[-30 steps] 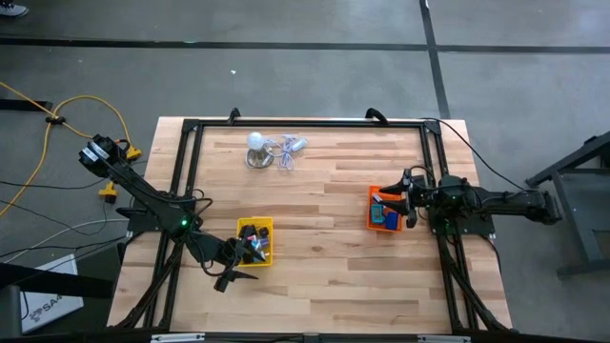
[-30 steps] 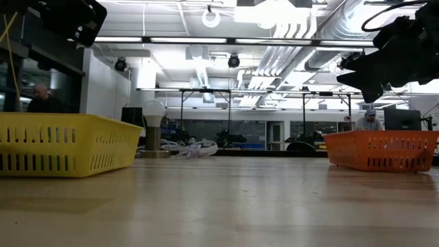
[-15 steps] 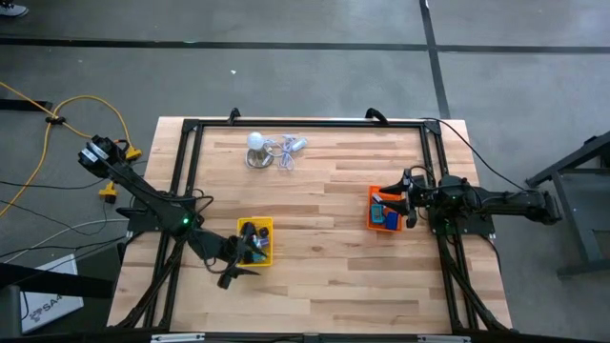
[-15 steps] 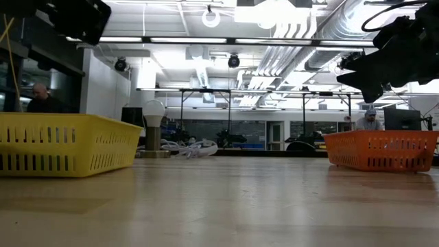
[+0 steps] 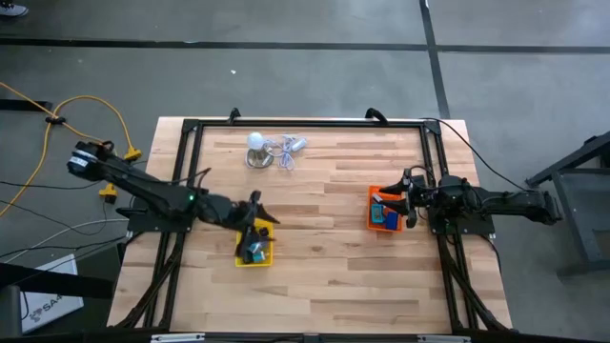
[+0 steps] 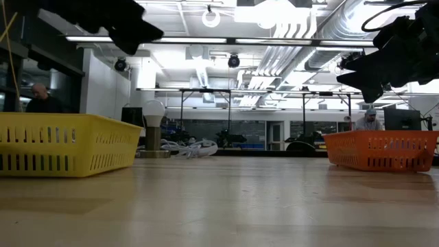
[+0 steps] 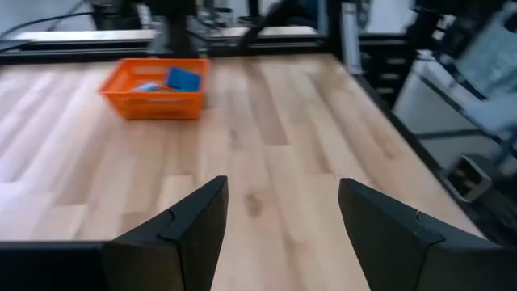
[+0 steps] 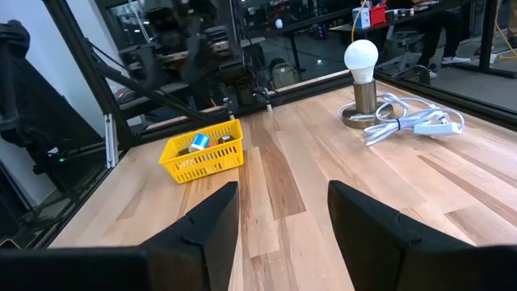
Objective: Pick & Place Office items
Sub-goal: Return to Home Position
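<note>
Low view: wood-plank table [image 6: 226,206], bright workshop [image 6: 226,103] behind; left gripper [image 7: 280,187] and right gripper [image 8: 282,187] both spread apart.

Bright o/h strip lights [image 6: 274,40], glare, soft shadows.

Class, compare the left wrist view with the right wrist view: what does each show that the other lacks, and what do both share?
Only the left wrist view shows the orange plastic tray, which holds a blue block. Only the right wrist view shows the yellow plastic tray with small items inside, and the white bulb-shaped lamp with its pale grey cord. Both show the light wooden table and an open, empty end effector in front: the left end effector in one, the right end effector in the other.
</note>
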Robot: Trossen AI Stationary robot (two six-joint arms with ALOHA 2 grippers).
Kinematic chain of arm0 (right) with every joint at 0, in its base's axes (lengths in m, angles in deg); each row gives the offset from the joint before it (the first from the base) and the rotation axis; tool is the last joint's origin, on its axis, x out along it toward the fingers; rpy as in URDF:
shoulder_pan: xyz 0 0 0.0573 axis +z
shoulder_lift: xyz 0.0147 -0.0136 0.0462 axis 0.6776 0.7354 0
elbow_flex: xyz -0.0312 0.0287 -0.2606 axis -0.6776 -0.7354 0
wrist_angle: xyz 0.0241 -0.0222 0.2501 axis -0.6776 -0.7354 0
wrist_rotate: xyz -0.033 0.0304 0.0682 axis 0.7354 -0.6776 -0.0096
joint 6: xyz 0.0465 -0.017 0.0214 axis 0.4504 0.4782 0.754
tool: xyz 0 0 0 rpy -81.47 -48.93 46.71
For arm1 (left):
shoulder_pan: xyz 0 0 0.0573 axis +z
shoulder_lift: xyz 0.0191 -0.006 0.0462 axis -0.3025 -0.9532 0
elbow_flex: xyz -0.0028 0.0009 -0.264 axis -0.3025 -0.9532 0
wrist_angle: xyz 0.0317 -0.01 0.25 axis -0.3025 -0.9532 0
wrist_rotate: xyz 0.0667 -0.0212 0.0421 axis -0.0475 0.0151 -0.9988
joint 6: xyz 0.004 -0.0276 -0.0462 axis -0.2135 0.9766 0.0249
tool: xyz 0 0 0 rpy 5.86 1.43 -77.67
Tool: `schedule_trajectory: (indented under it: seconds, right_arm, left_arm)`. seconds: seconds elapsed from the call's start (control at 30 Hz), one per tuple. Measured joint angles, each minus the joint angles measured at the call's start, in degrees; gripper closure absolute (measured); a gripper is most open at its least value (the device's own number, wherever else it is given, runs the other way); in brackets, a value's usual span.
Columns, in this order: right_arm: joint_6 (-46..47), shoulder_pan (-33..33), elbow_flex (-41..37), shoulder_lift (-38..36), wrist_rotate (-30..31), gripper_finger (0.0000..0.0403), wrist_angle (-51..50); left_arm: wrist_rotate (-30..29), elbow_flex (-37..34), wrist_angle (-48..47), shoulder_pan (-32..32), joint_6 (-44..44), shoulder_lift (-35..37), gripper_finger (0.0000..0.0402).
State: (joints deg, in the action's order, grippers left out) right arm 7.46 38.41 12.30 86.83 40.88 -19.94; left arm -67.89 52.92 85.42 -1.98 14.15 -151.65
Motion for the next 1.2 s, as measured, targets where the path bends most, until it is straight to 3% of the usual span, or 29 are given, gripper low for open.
schedule_trajectory:
  seconds: [0.23, 0.57, 0.87, 1.2]
  right_arm:
    - [0.0, 0.0, 0.0, 0.0, 0.0, 0.0225, 0.0]
    - [0.0, 0.0, 0.0, 0.0, 0.0, 0.0225, 0.1]
    - [0.0, 0.0, 0.0, 0.0, 0.0, 0.0225, 0.2]
    - [0.0, 0.0, 0.0, 0.0, 0.0, 0.0225, 0.2]
  left_arm:
    - [4.1, -3.2, -0.1, 8.1, -3.0, 5.1, 0.0172]
    - [5.8, -15.9, 3.1, 18.1, -1.4, 21.1, 0.0172]
    - [5.8, -23.2, 4.8, 21.8, -1.1, 32.7, 0.0172]
    - [5.8, -24.3, -6.7, 23.7, -0.9, 44.4, 0.0172]
